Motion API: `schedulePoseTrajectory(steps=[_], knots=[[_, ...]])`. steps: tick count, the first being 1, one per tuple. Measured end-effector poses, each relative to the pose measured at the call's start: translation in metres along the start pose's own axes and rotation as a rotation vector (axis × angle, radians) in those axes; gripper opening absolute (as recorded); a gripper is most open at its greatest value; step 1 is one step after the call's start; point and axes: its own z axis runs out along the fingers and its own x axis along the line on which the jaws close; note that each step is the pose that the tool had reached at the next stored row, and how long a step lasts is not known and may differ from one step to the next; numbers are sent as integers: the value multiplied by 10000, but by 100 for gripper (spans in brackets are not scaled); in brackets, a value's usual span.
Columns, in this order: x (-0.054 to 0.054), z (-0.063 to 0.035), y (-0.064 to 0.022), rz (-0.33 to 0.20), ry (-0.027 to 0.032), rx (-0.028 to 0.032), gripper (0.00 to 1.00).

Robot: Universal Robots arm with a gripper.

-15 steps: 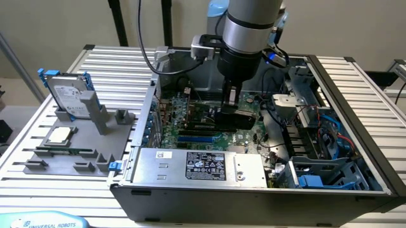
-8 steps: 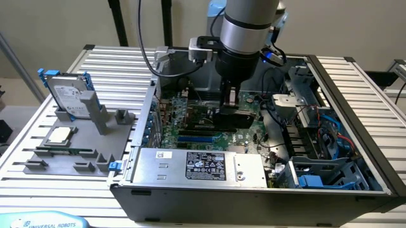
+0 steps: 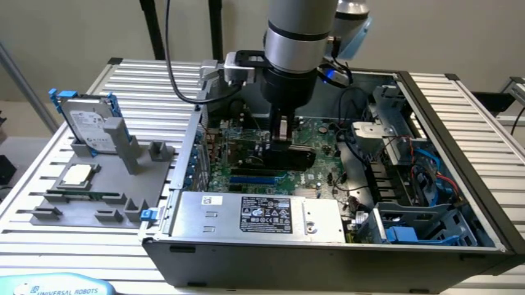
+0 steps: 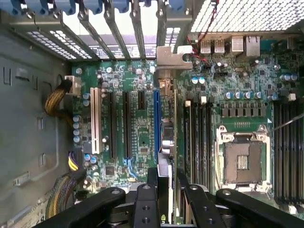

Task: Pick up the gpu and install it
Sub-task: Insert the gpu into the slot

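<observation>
While the tool [image 4: 167,179] is clamping the gpu [image 4: 168,137] edge-on inside the case [image 3: 328,261], the card is hanging over the motherboard [image 4: 130,99], just beside the blue slot [image 4: 156,118]. Pickup is looking done; seating is looking unfinished.

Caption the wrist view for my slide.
Hand grips the graphics card edge-on over the motherboard, beside the blue slot.
</observation>
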Motion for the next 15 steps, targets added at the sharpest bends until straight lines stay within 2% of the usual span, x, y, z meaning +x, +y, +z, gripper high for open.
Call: schedulePoseTrajectory(steps=[3, 7, 12, 15], knots=[[27, 31, 109, -1, -4, 76, 27], [53, 81, 241, -1, -12, 205, 27], [68, 133, 308, -2, -17, 326, 27], [74, 152, 348, -1, -20, 342, 27]])
